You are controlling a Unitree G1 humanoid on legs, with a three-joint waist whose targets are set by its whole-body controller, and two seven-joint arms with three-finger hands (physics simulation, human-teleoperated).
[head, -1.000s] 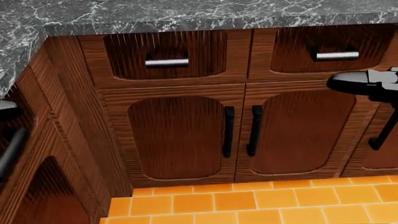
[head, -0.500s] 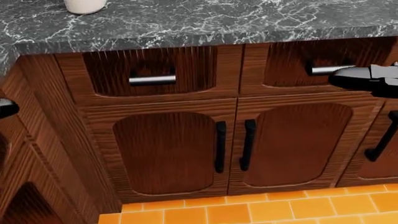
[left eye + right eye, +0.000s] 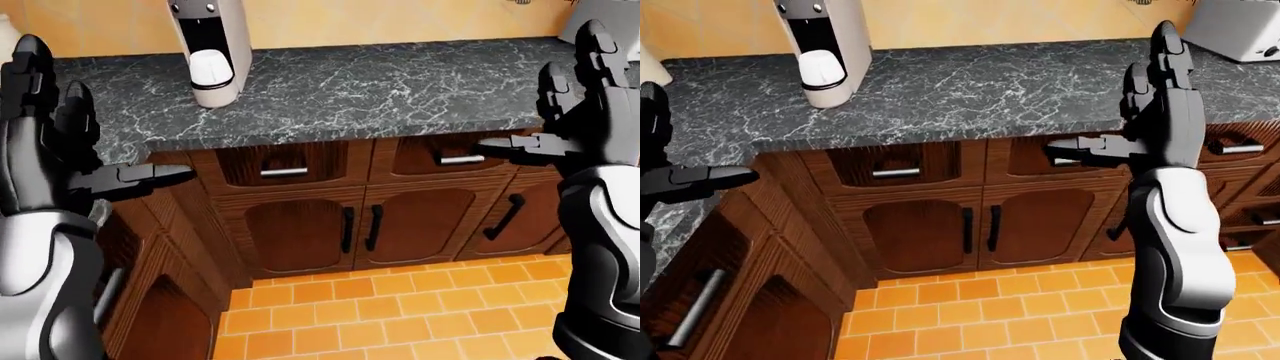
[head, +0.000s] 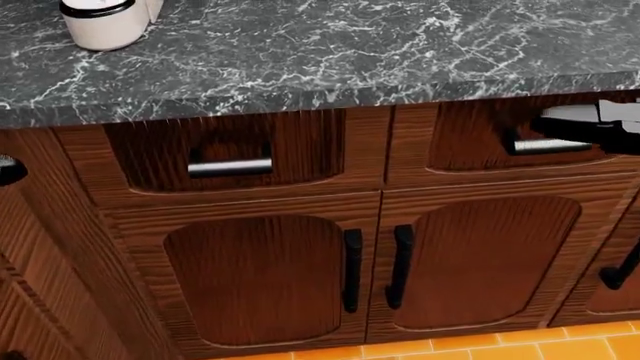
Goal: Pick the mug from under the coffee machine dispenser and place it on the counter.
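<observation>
A white mug (image 3: 210, 67) stands under the dispenser of a white and grey coffee machine (image 3: 212, 22) on the dark marble counter (image 3: 380, 90), at the top left of the left-eye view. My left hand (image 3: 95, 112) is raised at the left edge, open and empty, well short of the mug. My right hand (image 3: 1130, 105) is raised at the right, open and empty, its thumb pointing left over the counter's edge. The head view shows only the machine's white base (image 4: 100, 22) at its top left and my right thumb (image 4: 590, 120) at the right edge.
Dark wood cabinets stand under the counter, with two drawers with silver handles (image 4: 230, 166) and double doors with black handles (image 4: 352, 270). A counter arm runs along the left (image 3: 680, 217). A grey appliance (image 3: 1240, 26) stands at the top right. The floor is orange tile (image 3: 400, 315).
The head view has shifted: the cabinets slid down and grew larger, and more counter top and the machine's base came into view. My right hand stays at the right edge.
</observation>
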